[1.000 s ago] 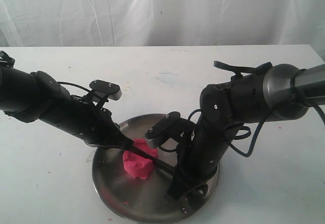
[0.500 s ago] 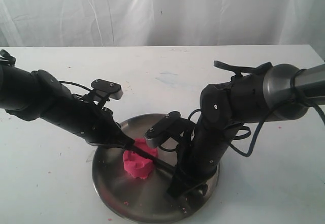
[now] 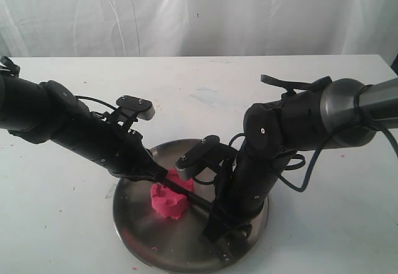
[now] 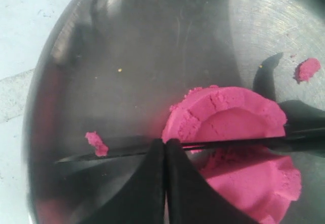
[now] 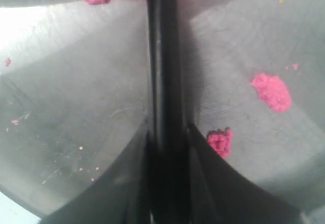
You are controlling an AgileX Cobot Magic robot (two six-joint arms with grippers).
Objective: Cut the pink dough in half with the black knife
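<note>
black knife (image 4: 228, 144) across pink dough (image 4: 231, 117), r gripper (image 5: 166, 132) tilted down clamping it.

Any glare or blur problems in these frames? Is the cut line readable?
Exterior view: even, soft light, but the black knife merges with the black arms. Left wrist view: bright sheen on the steel plate, the pink dough is fairly sharp, and the left gripper is close and soft. Right wrist view: the plate is washed out on one side, and the knife handle is blurred in the right gripper.
</note>
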